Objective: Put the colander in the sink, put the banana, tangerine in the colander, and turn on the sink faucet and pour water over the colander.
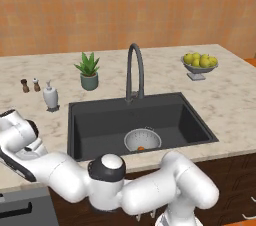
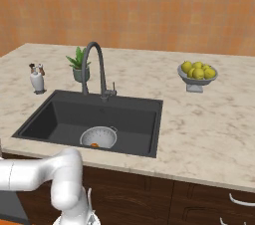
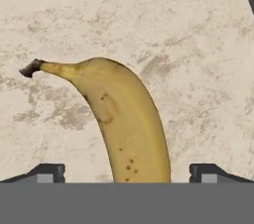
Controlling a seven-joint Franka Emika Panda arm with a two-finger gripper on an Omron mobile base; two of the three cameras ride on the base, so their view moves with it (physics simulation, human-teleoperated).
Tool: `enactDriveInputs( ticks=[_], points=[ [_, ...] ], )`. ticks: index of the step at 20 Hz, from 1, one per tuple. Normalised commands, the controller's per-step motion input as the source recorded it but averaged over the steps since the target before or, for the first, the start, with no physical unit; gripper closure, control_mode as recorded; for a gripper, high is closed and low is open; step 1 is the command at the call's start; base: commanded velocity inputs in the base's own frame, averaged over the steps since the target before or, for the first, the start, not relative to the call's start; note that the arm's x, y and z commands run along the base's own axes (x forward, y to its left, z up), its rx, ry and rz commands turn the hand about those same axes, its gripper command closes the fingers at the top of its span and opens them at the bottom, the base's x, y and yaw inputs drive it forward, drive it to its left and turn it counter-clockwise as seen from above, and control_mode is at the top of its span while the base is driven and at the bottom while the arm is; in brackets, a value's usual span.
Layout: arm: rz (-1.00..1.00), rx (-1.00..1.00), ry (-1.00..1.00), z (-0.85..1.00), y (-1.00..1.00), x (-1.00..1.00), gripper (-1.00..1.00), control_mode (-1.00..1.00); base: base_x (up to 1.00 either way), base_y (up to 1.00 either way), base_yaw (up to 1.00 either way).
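Both fingertips of the open end effector [image 3: 127,173] straddle the banana [image 3: 124,124] — seemingly untouched.

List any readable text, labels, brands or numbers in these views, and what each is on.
None: no text, label, brand or number shows anywhere.
White bottle: plain, no label.
Two small shakers: too small to show any marking.
Banana: brown specks, no sticker.
Sink faucet, colander, fruit bowl: unmarked.
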Motion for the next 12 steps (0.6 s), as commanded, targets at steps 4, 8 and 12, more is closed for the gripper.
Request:
enactDriveInputs(
  ticks=[4, 8, 12],
  points=[
    [0.00, 0.00, 0.00, -0.60, -0.71, -0.17, -1.00, -1.00, 0.00, 0.00, 0.00],
    [0.00, 0.00, 0.00, -0.74, -0.92, -0.54, -1.00, -1.00, 0.00, 0.00, 0.00],
    [0.00, 0.03, 0.00, -1.00, -1.00, -0.62, 1.00, -1.00, 0.00, 0.00, 0.00]
  ],
)
